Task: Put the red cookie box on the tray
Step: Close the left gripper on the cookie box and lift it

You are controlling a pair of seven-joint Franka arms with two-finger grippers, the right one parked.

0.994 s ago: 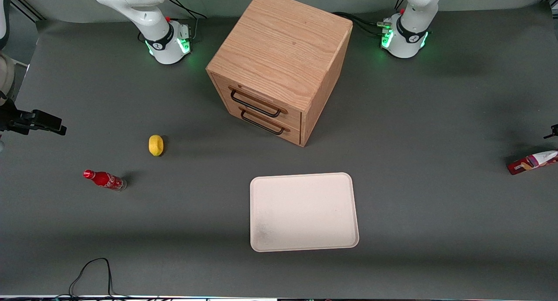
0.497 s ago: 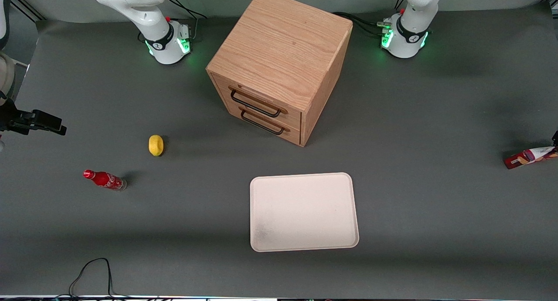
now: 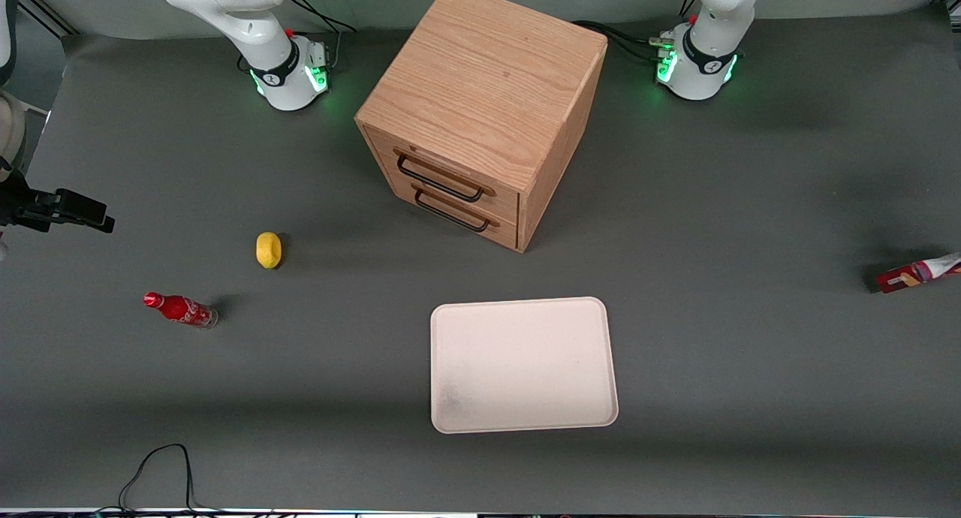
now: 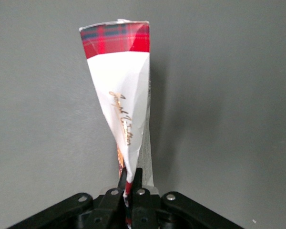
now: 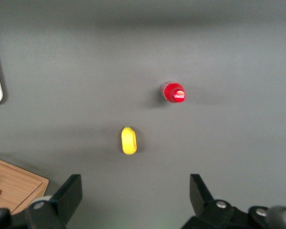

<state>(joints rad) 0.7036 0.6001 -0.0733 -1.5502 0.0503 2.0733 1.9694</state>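
Note:
The red cookie box (image 3: pixel 917 273) shows at the working arm's end of the table, partly cut off by the frame edge. In the left wrist view it (image 4: pixel 121 95) is a slim carton with a white section, gold script and a red tartan end, hanging above the grey mat. My left gripper (image 4: pixel 130 183) is shut on the carton's squeezed near end; it is out of the front view. The cream-white tray (image 3: pixel 523 365) lies flat near the front camera, in front of the cabinet, far from the box.
A wooden drawer cabinet (image 3: pixel 484 112) stands at mid-table, farther from the front camera than the tray. A yellow lemon (image 3: pixel 268 249) and a small red soda bottle (image 3: pixel 180 309) lie toward the parked arm's end. A black cable (image 3: pixel 161 473) loops at the front edge.
The cookie box has risen off the mat in the gripper's hold, its visible end drifting upward and slightly outward in the front view. Nothing else moved.

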